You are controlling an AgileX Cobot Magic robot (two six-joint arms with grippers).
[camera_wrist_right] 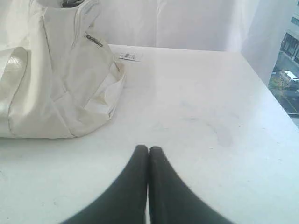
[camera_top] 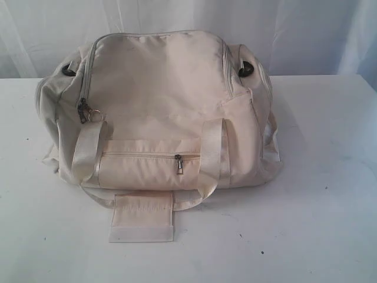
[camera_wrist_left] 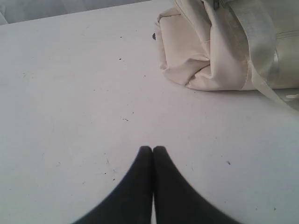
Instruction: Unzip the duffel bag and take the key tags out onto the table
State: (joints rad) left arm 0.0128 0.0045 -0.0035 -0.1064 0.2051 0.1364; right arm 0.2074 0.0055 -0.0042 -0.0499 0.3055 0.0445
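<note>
The cream duffel bag (camera_top: 159,112) lies zipped on the white table (camera_top: 318,224), its main zipper pulls (camera_top: 87,112) at its left end and a front pocket zipper pull (camera_top: 178,165) near the middle. The key tags are hidden. Neither arm shows in the exterior view. My left gripper (camera_wrist_left: 153,149) is shut with nothing in it, hovering over bare table (camera_wrist_left: 70,93) apart from the bag's end (camera_wrist_left: 205,51). My right gripper (camera_wrist_right: 148,148) is also shut and empty, over the table (camera_wrist_right: 201,102) beside the bag's other end (camera_wrist_right: 60,88).
A handle wrap flap (camera_top: 143,217) lies on the table in front of the bag. White curtains (camera_top: 306,29) hang behind the table. A small label (camera_wrist_right: 128,56) lies near the bag's right end. The table's right edge (camera_wrist_right: 273,100) drops off beside a window.
</note>
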